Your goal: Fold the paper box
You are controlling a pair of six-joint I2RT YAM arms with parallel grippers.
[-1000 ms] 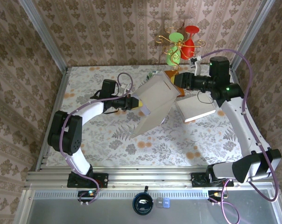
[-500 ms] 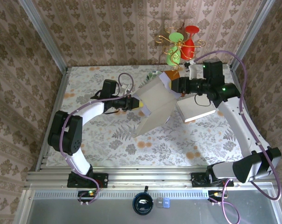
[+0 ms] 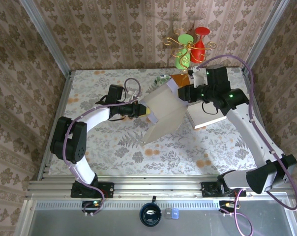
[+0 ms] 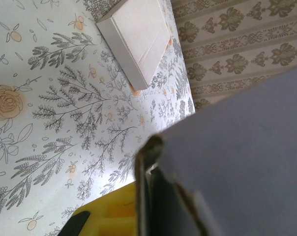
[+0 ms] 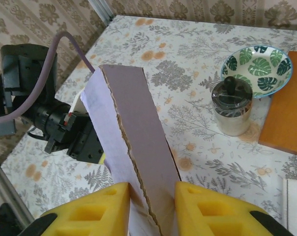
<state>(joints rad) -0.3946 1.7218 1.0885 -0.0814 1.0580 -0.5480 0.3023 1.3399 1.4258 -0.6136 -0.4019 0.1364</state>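
Paper box is held off the table, mid-workspace, between both arms.
Left gripper pinches its left edge, yellow pad against the cardboard.
Right gripper straddles the torn far-right edge, one pad on each side.
Surroundings: flat white box lies just right of the paper box, beneath the right arm. Leaf-print bowl, lidded jar and orange board sit behind.
Versus 1 s ago: right gripper is slightly lower, and the box's top panel looks narrower.
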